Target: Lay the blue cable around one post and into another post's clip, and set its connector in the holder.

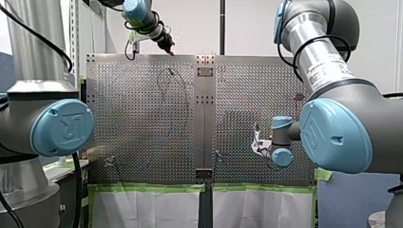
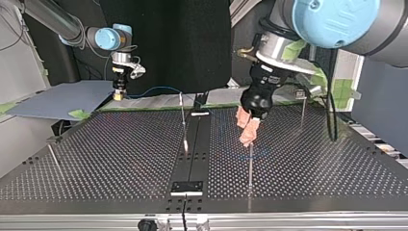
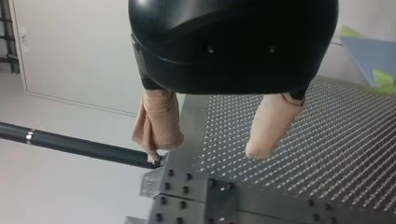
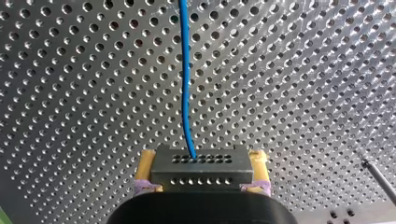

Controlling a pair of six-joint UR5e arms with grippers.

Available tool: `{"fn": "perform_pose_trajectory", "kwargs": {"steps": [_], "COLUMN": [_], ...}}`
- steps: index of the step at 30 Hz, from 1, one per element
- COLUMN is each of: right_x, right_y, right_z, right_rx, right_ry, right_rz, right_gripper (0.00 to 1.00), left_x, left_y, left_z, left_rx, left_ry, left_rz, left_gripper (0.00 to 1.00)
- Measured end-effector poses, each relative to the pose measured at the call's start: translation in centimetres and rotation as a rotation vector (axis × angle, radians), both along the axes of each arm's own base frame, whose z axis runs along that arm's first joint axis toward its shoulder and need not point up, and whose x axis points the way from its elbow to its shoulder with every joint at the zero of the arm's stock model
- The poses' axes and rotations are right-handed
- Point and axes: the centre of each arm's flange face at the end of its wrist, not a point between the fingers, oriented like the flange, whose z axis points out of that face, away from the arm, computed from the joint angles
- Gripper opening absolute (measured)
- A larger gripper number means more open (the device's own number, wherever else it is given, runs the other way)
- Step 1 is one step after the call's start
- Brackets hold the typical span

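My right gripper (image 4: 203,156) has yellow pads and is shut on a grey connector block (image 4: 201,171) with rows of holes. The blue cable (image 4: 186,79) runs out of the block, straight ahead over the perforated plate. In the top view this gripper (image 2: 118,94) hangs at the table's far left edge, and the cable (image 2: 159,88) arcs from it toward the centre rail. My left gripper (image 3: 203,153) is black with beige pads (image 3: 268,128). It stands open with nothing between them, above the table's edge. In the top view it (image 2: 248,129) hovers over a thin post (image 2: 250,166).
Thin posts stand on the perforated table (image 2: 110,159): one beside the centre rail (image 2: 183,120), one far right (image 2: 302,108), one leaning at the left (image 2: 53,156). A small metal block (image 2: 187,187) sits on the rail's near end. A black rod (image 3: 70,144) lies beyond the table edge.
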Motion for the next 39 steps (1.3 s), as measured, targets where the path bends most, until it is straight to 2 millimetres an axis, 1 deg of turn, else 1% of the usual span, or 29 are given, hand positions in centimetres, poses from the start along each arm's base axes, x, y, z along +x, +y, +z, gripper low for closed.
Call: {"fn": "perform_pose_trajectory", "kwargs": {"steps": [4,10,11,19,20,28,35,39], "right_x": [0.1,0.3,0.3,0.3,0.3,0.5,0.7,0.9], "right_y": [0.1,0.2,0.3,0.3,0.3,0.5,1.7,2.6], "right_z": [0.0,-0.1,-0.1,0.0,0.1,0.8,2.6,3.7], "right_rx": [0.001,0.005,0.007,0.008,0.007,0.014,0.010,0.007], "right_ry": [0.003,0.014,0.016,0.027,0.029,0.050,0.056,0.054], "right_rz": [0.003,0.004,0.004,0.002,0.002,0.004,0.014,0.022], "right_gripper": [0.00,0.00,0.00,0.00,0.00,0.00,0.00,0.00], "left_x": [0.2,0.3,0.2,-0.7,-0.9,-2.9,-5.4,-6.9], "left_y": [-1.5,-3.9,-4.3,-6.8,-7.3,-9.6,-11.6,-12.2], "left_z": [-2.9,-7.9,-8.9,-14.3,-15.2,-20.3,-25.7,-28.4], "left_rx": [-0.017,-0.013,-0.015,-0.030,-0.031,0.000,0.034,0.044], "left_ry": [0.037,0.096,0.107,0.178,0.189,0.240,0.298,0.328], "left_rz": [0.003,0.009,0.011,-0.003,-0.011,-0.073,-0.127,-0.136], "left_gripper": [1.00,1.00,1.00,1.00,1.00,1.00,1.00,1.00]}}
